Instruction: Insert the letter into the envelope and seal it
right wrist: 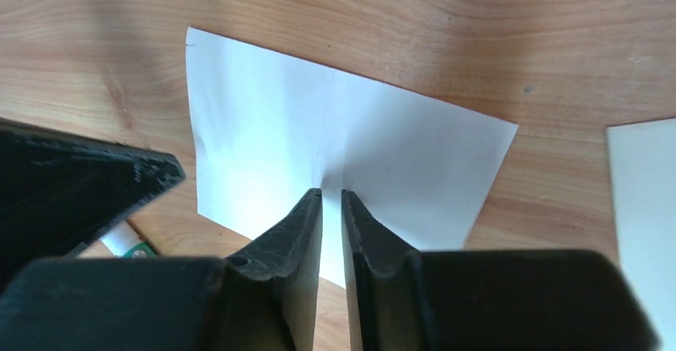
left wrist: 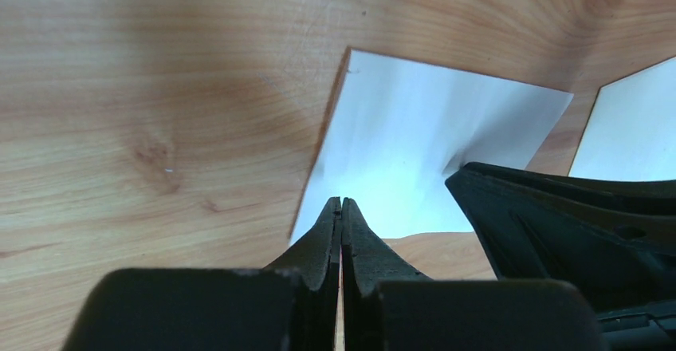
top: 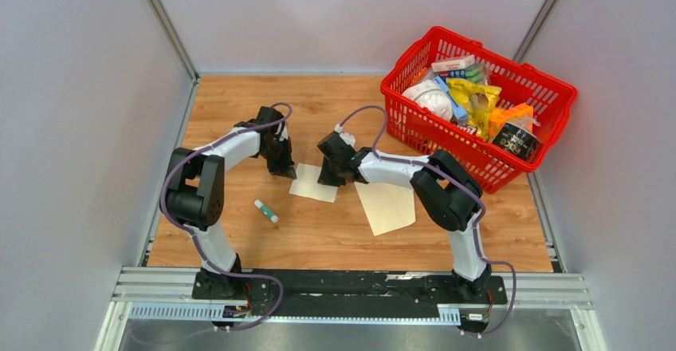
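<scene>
Located letter [top: 313, 183] on bench [top: 239, 104], near centre, between the working ends of the two arms. Found envelope [top: 387, 206] flat on bench just right of letter, parted from it by a strip of bare wood, far end overlapped by the right arm in the top view. Checked left fingers [left wrist: 323, 243]: pressed fully together, tips set at the left edge of letter; not determinable whether paper pinched or merely touched. Checked right fingers [right wrist: 293, 227]: a narrow slit apart, tips over letter, well in from its edges, white paper showing within the slit, faint crease fanning out from the tips; firm hold not determinable. Noted, in the left wrist view, that part of letter lifted slightly off the wood beside right fingers, remainder lying flat. Recorded both sets of fingers facing each other across letter, not in contact with one another. Noted small white-and-green stick [top: 266, 211] lying on bench nearer the arm bases, close to the near left corner of letter but clear of it. Noted red basket [top: 454, 147] holding packaged goods at the far right of bench, well apart from letter, close behind the right arm.
</scene>
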